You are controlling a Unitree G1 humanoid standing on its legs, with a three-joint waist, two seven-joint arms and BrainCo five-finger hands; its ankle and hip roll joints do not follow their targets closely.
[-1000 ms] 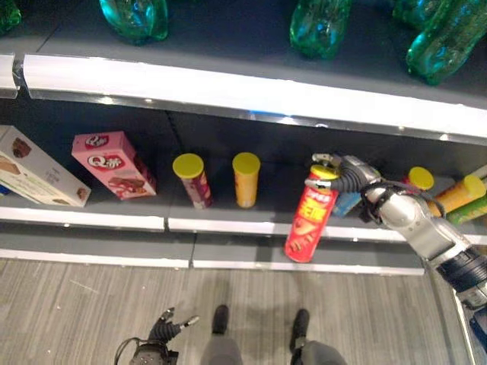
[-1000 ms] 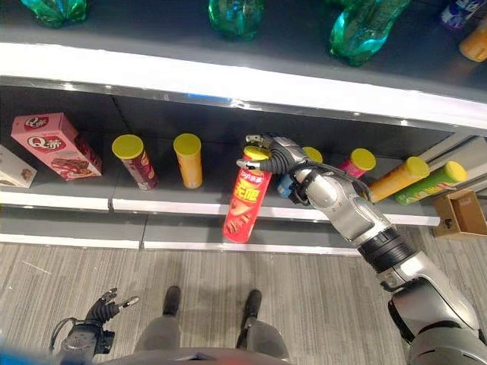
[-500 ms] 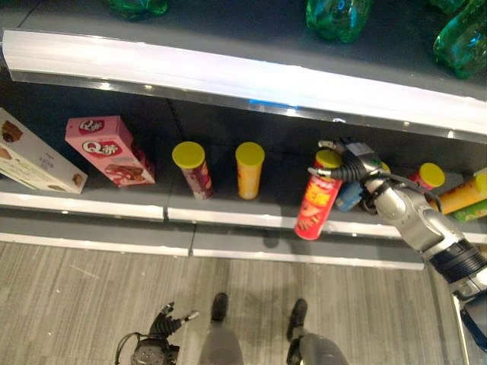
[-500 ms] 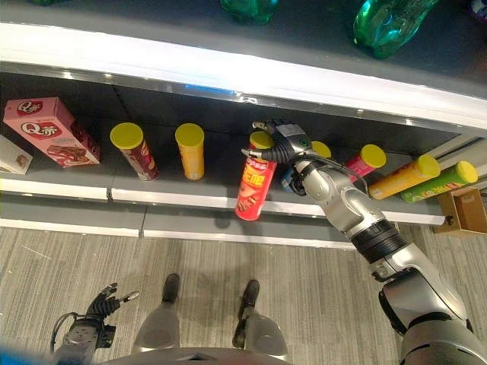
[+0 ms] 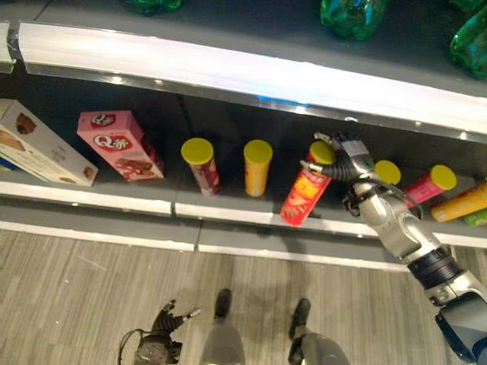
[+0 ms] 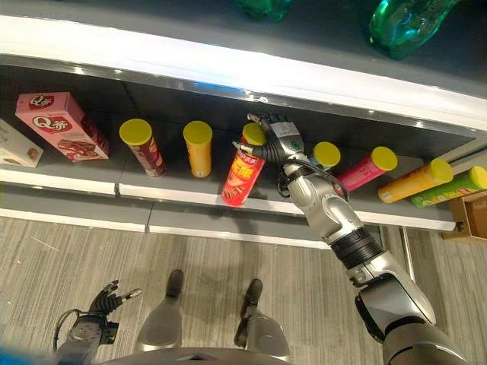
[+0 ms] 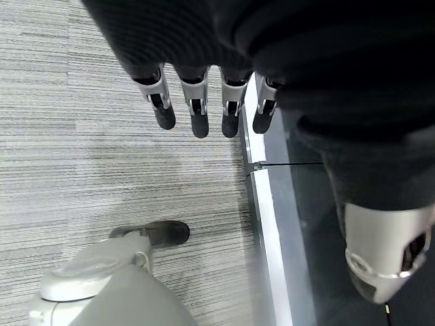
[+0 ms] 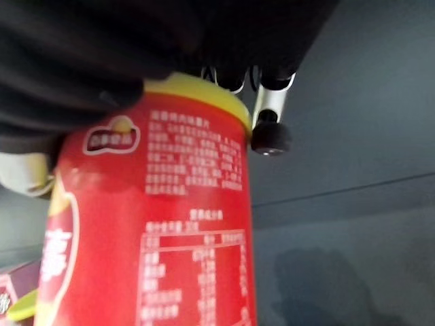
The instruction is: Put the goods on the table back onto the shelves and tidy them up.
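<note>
Right hand (image 5: 342, 156): fingers curled over the yellow-lidded top of a tall red cylindrical crisp can (image 5: 303, 194), holding it tilted, lid toward the back, its base at the front lip of the dark grey middle shelf (image 5: 137, 204). Left of it stand an orange yellow-lidded can (image 5: 257, 167) and a maroon yellow-lidded can (image 5: 201, 166), well apart, then a pink cardboard biscuit box (image 5: 120, 144). To the right stand a magenta can (image 5: 430, 185) and an orange can (image 5: 459, 204). Left hand (image 7: 204, 109) hangs low over the striped grey floor (image 7: 81, 176), fingers straight, empty.
</note>
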